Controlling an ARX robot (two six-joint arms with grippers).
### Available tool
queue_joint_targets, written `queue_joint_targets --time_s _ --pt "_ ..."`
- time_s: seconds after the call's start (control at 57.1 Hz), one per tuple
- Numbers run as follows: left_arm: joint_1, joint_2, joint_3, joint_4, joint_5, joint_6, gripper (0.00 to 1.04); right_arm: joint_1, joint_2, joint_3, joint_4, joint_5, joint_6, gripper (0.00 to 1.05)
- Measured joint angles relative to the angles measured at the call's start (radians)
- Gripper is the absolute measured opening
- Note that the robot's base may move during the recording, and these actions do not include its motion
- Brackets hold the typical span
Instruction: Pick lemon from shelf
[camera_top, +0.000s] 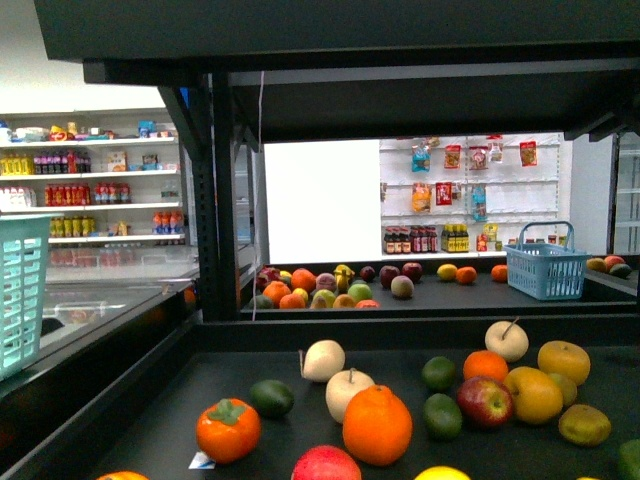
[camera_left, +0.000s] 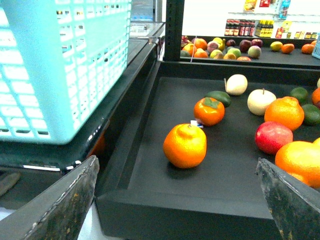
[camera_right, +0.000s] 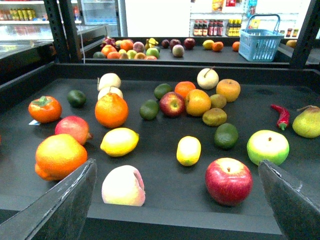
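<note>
Two bright yellow lemons lie on the black shelf tray (camera_right: 165, 190) in the right wrist view. One lemon (camera_right: 119, 142) rests beside a large orange, the other lemon (camera_right: 189, 150) sits nearer the tray's middle. My right gripper (camera_right: 177, 162) is open just off the tray's front edge, its fingers apart from every fruit. In the front view only the top of one lemon (camera_top: 442, 473) peeks in at the bottom edge. My left gripper (camera_left: 176, 161) is open at the tray's front left corner (camera_left: 150, 200), facing an orange (camera_left: 185, 145); no lemon shows there.
A red apple (camera_right: 228, 180) and a pale peach (camera_right: 123, 186) lie closest to the right fingers. Oranges, limes, a green apple (camera_right: 267, 147) and a red chili (camera_right: 282, 115) crowd the tray. A turquoise basket (camera_left: 60, 65) stands left; a blue basket (camera_top: 545, 265) sits on the far tray. An upper tier (camera_top: 330, 40) overhangs.
</note>
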Motion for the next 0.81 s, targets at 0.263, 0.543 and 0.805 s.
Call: queue_joint_targets --time_s 0.263,0.543,0.805 --pt "0.0 0.0 0.0 0.0 0.0 0.0 0.97 0.0 0.0 0.0 0.0 0.0 0.0 0.97" --pt "0.0 0.0 0.0 0.0 0.0 0.0 0.97 0.0 0.0 0.0 0.0 0.0 0.0 0.97" --pt "0.0 0.042 0.029 -0.085 -0.014 -0.087 0.97 0.0 0.0 0.0 0.0 0.0 0.0 0.97"
